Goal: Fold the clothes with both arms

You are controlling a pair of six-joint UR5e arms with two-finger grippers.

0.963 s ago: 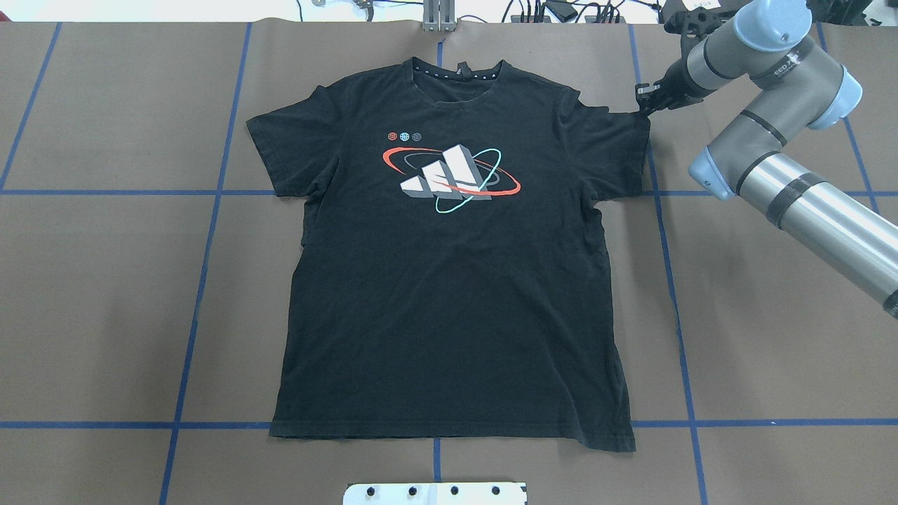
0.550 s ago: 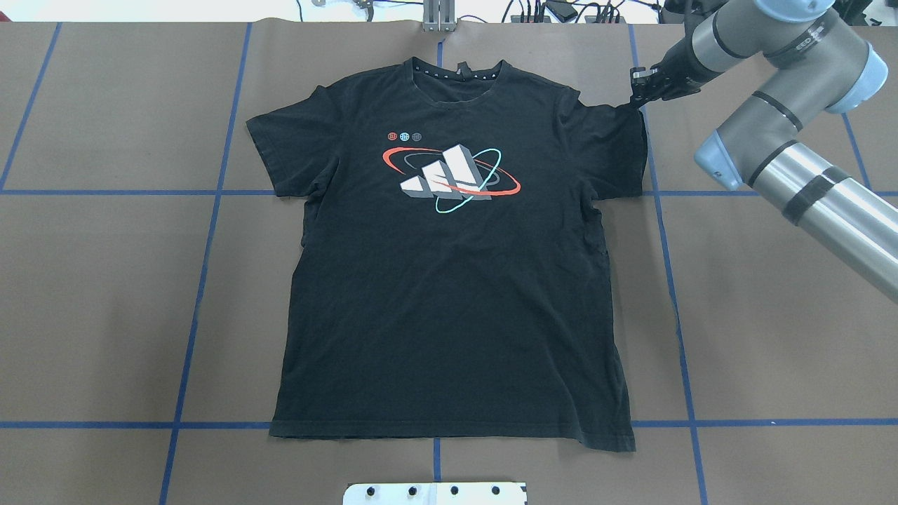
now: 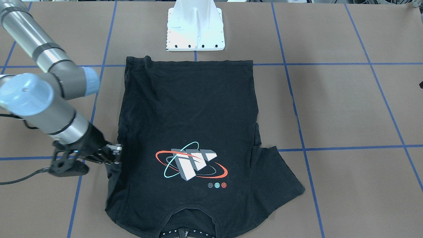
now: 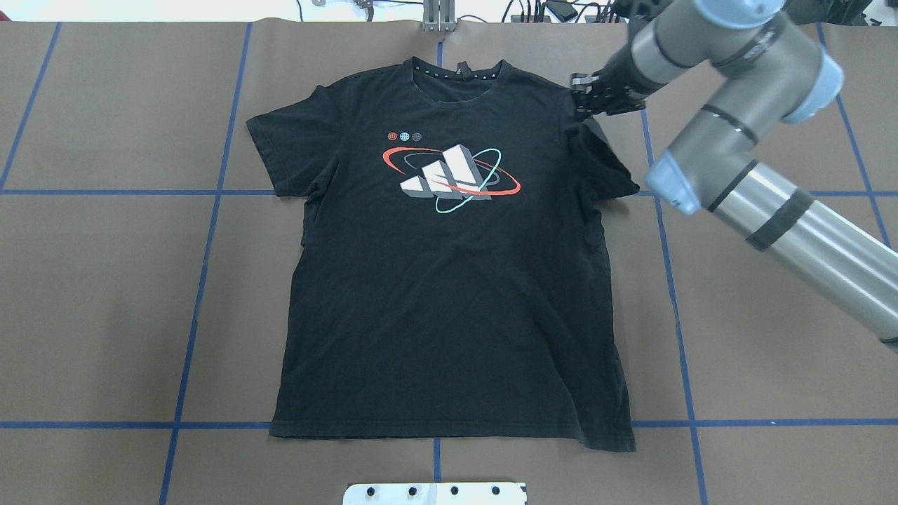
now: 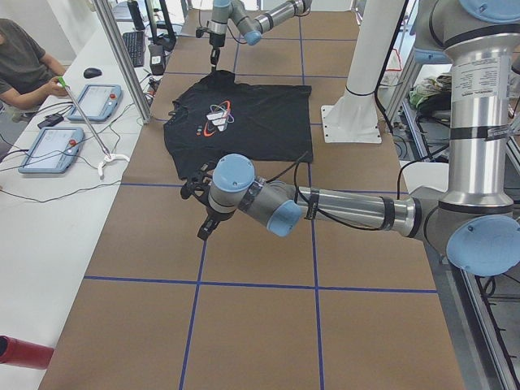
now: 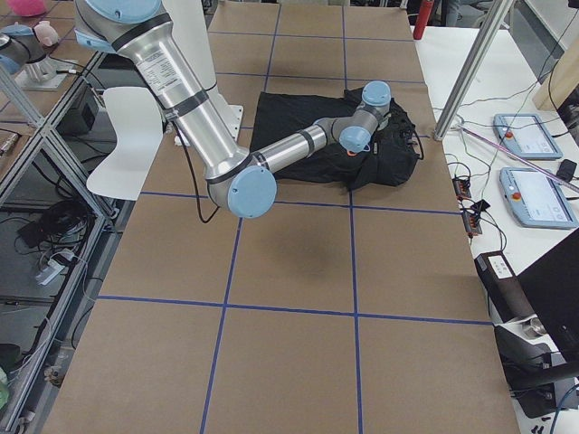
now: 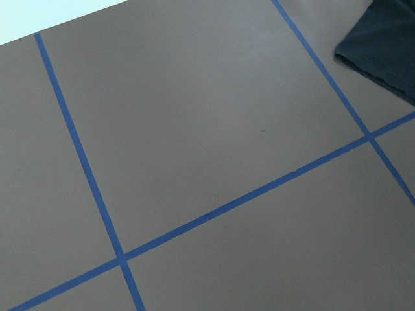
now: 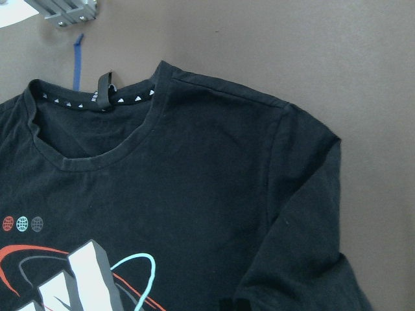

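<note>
The right gripper (image 4: 581,104) pinches the tip of one sleeve (image 4: 596,158) of the black T-shirt (image 4: 449,301) between its two black fingers. It holds the tip up off the table. The soft cloth hangs down from it in a point, with folds near the shoulder. The arm behind it is a smooth silver-grey tube with light blue caps.

The left gripper (image 5: 205,213) hangs over bare table by the shirt's other side and does not touch it. I cannot tell if it is open or closed.

The table (image 4: 105,294) has a flat brown cover. Blue tape lines (image 4: 210,210) cut it into big squares. A white base block (image 3: 195,29) sits just past the shirt's bottom hem.

The T-shirt lies in the middle of the table, picture side up, with a few small wrinkles. Its picture (image 4: 449,175) shows white-grey blocks with orange-red and teal rings. The other sleeve (image 4: 280,154) lies flat.
</note>
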